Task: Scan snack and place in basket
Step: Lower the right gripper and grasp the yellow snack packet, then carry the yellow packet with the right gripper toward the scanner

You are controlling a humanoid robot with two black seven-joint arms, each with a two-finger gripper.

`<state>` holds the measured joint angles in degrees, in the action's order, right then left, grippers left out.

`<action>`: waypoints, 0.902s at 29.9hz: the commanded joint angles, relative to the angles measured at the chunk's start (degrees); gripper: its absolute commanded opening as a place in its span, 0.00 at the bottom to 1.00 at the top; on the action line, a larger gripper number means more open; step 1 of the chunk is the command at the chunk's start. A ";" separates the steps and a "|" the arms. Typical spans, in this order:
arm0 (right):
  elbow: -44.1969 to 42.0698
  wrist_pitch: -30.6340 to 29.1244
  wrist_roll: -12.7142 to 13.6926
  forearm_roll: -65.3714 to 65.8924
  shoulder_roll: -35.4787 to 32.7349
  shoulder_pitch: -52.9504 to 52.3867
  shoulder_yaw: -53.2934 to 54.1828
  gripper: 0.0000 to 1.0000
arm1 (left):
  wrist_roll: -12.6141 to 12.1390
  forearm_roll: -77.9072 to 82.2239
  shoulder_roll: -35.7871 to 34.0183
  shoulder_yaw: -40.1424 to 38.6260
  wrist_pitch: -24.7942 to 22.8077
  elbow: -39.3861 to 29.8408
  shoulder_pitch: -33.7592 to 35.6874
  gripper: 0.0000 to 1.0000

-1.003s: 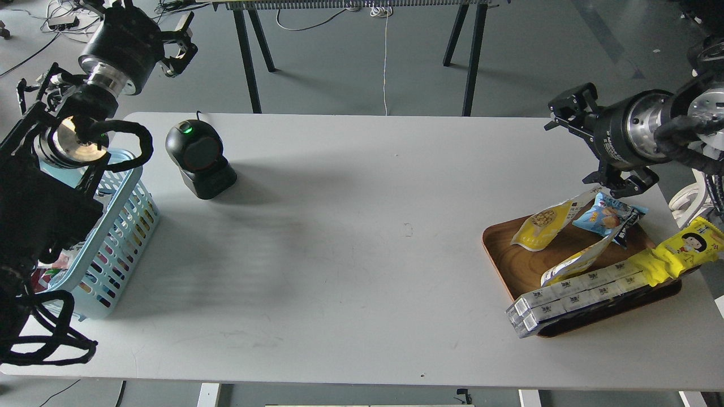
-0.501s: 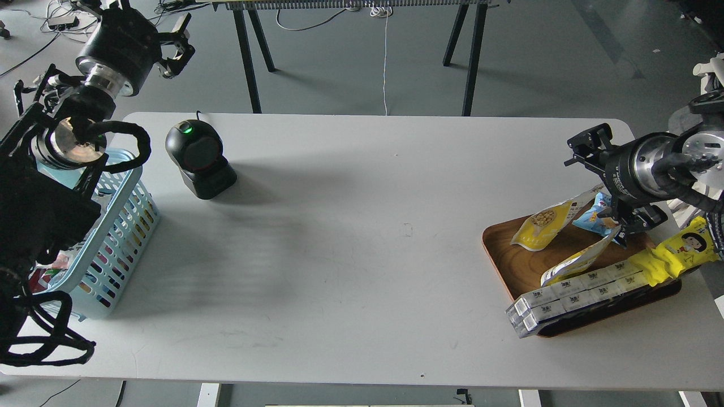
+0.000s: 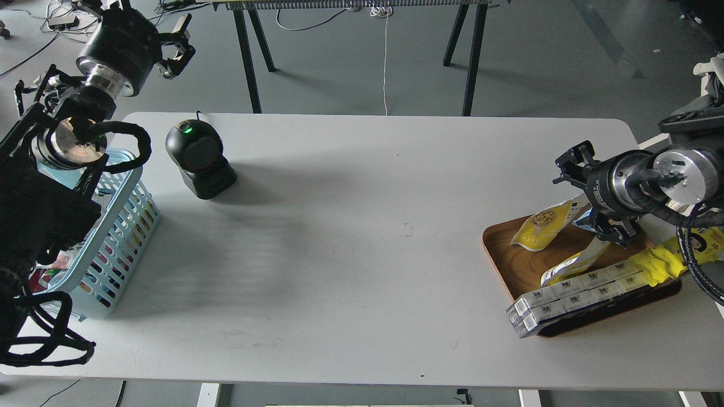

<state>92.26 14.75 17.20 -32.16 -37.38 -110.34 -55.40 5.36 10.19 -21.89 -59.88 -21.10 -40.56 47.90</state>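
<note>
On my bench (image 3: 362,271), the basket (image 3: 121,226) sits far left; the scanner (image 3: 199,159) stands just right of it, further back; the tray (image 3: 526,271) lies far right, the snack (image 3: 546,225) in it.

No legible text anywhere. Black print on white top of snack (image 3: 547,221) too small to read. Repeated dark marks on long white box (image 3: 577,294) unreadable too.

— Where's the snack (image 3: 544,225)?
— Yellow-and-white pouch, tilted, just left of the right jaws, its white top between them.
— The basket (image 3: 121,226)?
— Light blue, slotted, upright, below the left jaws.
</note>
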 commanded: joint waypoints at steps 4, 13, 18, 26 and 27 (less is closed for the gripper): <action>-1.21 0.01 0.03 -0.97 0.38 1.35 0.21 0.38 | 0.00 0.00 0.18 0.12 0.09 0.04 0.00 1.00; -1.21 0.01 0.03 -0.97 -0.23 1.53 0.30 0.01 | 0.00 0.00 0.09 0.12 0.09 0.04 -0.09 1.00; -0.68 0.01 0.03 -0.88 -1.46 0.65 0.30 0.00 | 0.00 0.00 0.18 0.38 0.27 0.04 -0.09 1.00; 0.99 0.10 0.03 -0.97 -3.75 -4.00 1.88 0.00 | 0.00 0.00 0.18 0.38 0.35 0.04 -0.09 1.00; 1.51 0.19 -0.06 -1.06 -3.92 -5.23 1.96 0.00 | 0.00 0.00 0.18 0.47 0.35 0.04 -0.17 1.00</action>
<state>92.75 14.84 17.23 -33.06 -40.88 -112.72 -53.59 5.36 10.19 -21.73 -59.50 -20.76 -40.52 47.81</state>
